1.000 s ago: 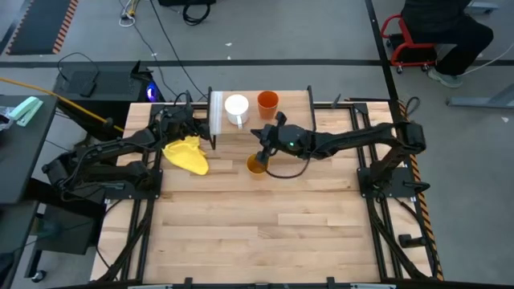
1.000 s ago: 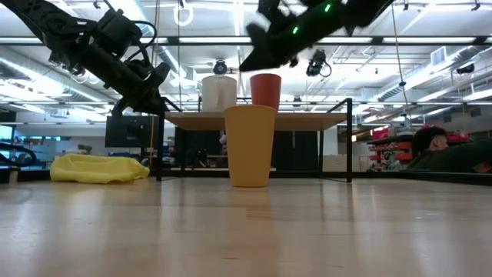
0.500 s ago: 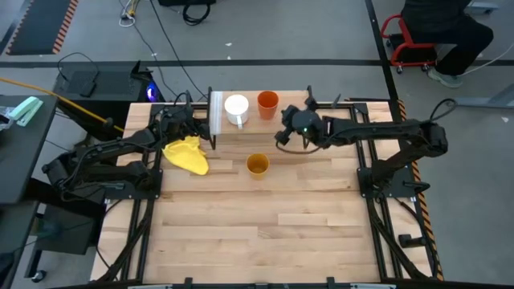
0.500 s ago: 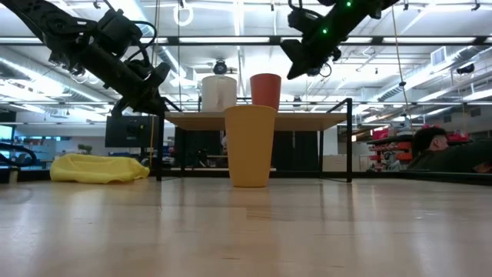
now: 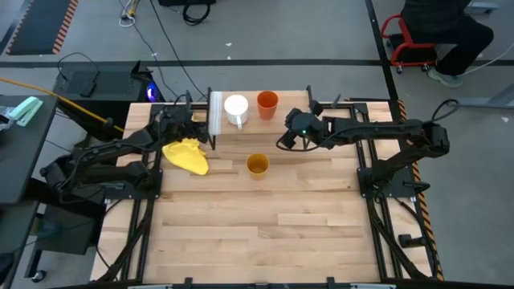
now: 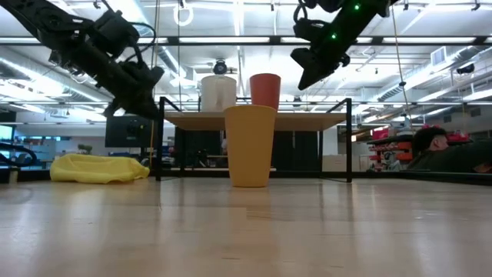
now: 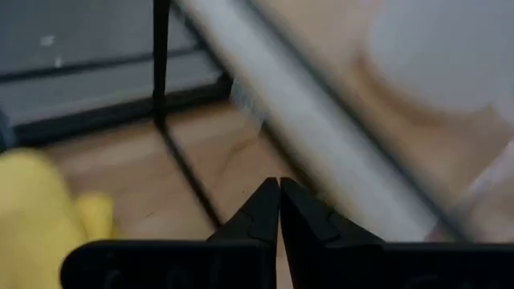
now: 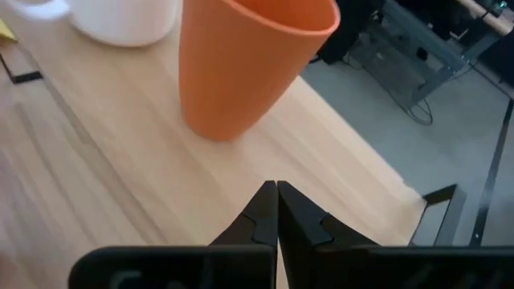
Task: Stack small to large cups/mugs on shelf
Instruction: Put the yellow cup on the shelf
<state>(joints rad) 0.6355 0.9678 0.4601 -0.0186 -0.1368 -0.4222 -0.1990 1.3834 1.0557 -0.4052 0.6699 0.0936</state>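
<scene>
- Closest to the low camera, the taller yellow-orange plastic cup (image 6: 250,145) stood upright on the big wooden tabletop (image 5: 265,217), in front of the rack and touching neither gripper.
- Off to one side lay the crumpled yellow cloth (image 5: 187,154), flat on the table, just beside the shelf's left end.
- Next back was the small low shelf with a light wooden plank top and thin black legs (image 6: 307,121). The white mug with a handle (image 5: 236,107) and the orange-red tapered cup (image 5: 267,102) both sat on top of it, side by side, close but not touching.
- The left gripper (image 7: 279,210) was pinched together with nothing in it, hanging by the shelf's left edge above the cloth.
- The right gripper (image 8: 277,210) also had its fingertips pressed together and empty, up in the air by the shelf's right part, pointing at the orange-red cup without touching it.
- The right wrist view showed the gap between that gripper and the cup; from overhead it was visible too.
- Both the low and overhead views showed a seated person (image 6: 450,154) way back in the room.
</scene>
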